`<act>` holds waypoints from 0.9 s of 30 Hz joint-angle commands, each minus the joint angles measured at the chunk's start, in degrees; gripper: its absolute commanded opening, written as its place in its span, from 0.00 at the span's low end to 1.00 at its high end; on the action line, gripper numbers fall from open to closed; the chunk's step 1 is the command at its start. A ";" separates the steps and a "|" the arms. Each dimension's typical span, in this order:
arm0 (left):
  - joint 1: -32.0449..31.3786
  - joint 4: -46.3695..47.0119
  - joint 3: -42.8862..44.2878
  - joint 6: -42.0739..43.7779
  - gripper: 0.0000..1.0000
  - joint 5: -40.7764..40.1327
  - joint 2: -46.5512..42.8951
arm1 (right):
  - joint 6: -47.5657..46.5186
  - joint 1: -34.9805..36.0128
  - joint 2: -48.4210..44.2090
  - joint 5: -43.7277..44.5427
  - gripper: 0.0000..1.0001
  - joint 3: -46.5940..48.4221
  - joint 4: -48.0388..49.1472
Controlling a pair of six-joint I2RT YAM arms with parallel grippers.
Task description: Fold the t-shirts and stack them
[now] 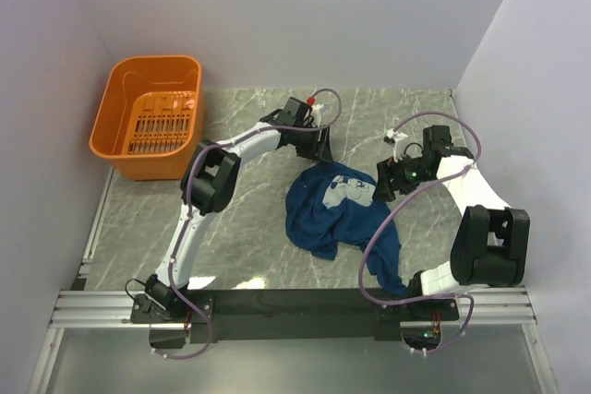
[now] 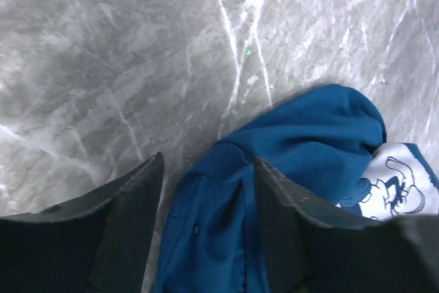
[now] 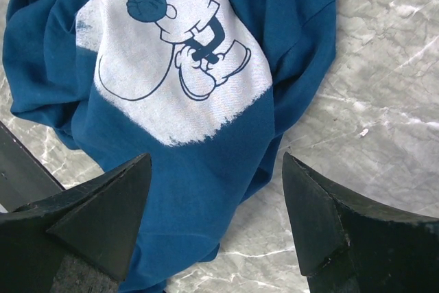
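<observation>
Dark blue t-shirt (image 1: 337, 214) lies crumpled and unfolded on the marble table (image 1: 249, 237), white cartoon print facing up; left gripper (image 2: 209, 162) sits at the t-shirt's far-left edge, jaws apart either side of a raised fold, nothing pinched; right gripper (image 3: 216, 159) hangs over the t-shirt's right side just right of the print, jaws wide apart, holding nothing; orange basket (image 1: 148, 163) stands well apart from the t-shirt, to its far left.

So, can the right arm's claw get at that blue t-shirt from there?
Probably yes: the right claw hangs open right over the crumpled t-shirt, and nothing lies between them.
</observation>
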 commanded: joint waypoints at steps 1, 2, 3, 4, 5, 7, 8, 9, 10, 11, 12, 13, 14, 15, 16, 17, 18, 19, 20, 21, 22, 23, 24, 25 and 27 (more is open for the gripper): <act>-0.67 -0.76 1.87 -0.56 0.58 0.27 1.03 | 0.09 -0.10 0.17 -0.92 0.83 1.28 0.86; -0.76 -0.67 1.79 -0.56 0.52 0.70 0.94 | 0.09 -0.19 0.17 -0.83 0.83 1.19 0.86; -0.76 -0.58 1.18 -0.65 0.48 0.88 0.94 | 0.00 -0.19 0.25 -1.00 0.83 1.19 0.60; -0.76 -0.32 0.91 -0.74 0.42 1.32 0.59 | -0.09 -0.19 0.43 -1.01 0.83 1.19 0.60; -0.76 0.46 0.21 -1.09 0.31 2.02 0.33 | -0.35 -0.10 0.52 -1.01 0.83 1.10 0.42; -0.76 1.87 -0.76 -1.53 0.20 3.33 -1.25 | -1.05 -0.10 0.52 -1.97 0.83 1.28 -0.72; -0.85 3.45 -1.89 -1.97 0.04 3.60 -1.96 | -2.27 -0.10 0.69 -2.41 0.83 1.54 -1.33; -0.76 3.90 -2.52 -2.06 0.00 3.43 -3.70 | -2.89 -0.01 0.69 -3.54 0.83 1.80 -2.90; -0.85 4.16 -3.04 -2.06 0.00 3.26 -4.68 | -3.60 -0.01 0.69 -3.90 0.82 2.07 -3.70; -0.67 4.34 -4.09 -1.62 0.00 2.30 -5.82 | -4.91 0.07 0.69 -4.34 0.82 2.50 -4.49; -0.58 4.60 -4.71 -1.27 0.00 1.51 -8.27 | -5.44 0.25 0.61 -4.69 0.82 2.68 -5.89; -0.50 4.78 -5.50 -1.01 0.00 0.80 -9.60 | -5.97 0.34 0.52 -4.70 0.82 2.68 -6.34; -0.23 5.13 -7.60 -1.00 0.00 -0.51 -10.91 | -6.41 0.51 0.43 -4.70 0.82 2.68 -6.69; 0.12 6.00 -8.92 -1.00 0.00 -0.96 -13.97 | -6.50 0.77 0.69 -4.52 0.82 2.51 -6.87; 0.29 6.62 -10.24 -1.18 0.00 -1.49 -15.48 | -6.33 1.30 0.78 -4.00 0.81 2.25 -6.61; 0.90 7.06 -12.78 -1.44 0.00 -1.75 -16.98 | -5.81 1.65 1.04 -3.65 0.80 1.81 -6.26; 1.26 7.85 -14.20 -1.53 0.00 -2.10 -19.95 | -5.28 2.00 1.57 -3.12 0.79 1.63 -5.21; 1.61 8.46 -15.43 -1.71 0.00 -2.19 -21.37 | -4.66 2.79 1.92 -2.85 0.76 1.46 -4.77; 2.22 8.82 -17.96 -1.88 0.00 -2.19 -22.60 | -3.61 3.23 2.27 -2.68 0.75 1.37 -4.42; 2.58 9.08 -19.03 -2.06 0.00 -1.50 -24.79 | -3.17 3.85 2.62 -2.50 0.72 1.37 -3.80; 2.93 9.52 -20.00 -2.23 0.00 -1.14 -25.77 | -2.90 4.38 3.41 -2.67 0.64 1.54 -3.71; 3.63 9.61 -21.75 -2.32 0.00 -0.79 -26.48 | -2.46 6.21 3.94 -2.68 0.59 2.15 -3.71; 3.90 9.53 -22.47 -2.24 0.00 -0.35 -27.88 | -2.37 7.01 4.47 -2.68 0.52 2.59 -4.41; 4.25 9.35 -23.26 -2.06 0.00 -0.44 -28.59 | -2.37 7.63 5.34 -2.59 0.34 3.12 -4.93; 5.48 9.17 -25.54 -1.80 0.00 -0.87 -30.78 | -2.99 8.69 5.18 -3.20 0.14 5.31 -6.51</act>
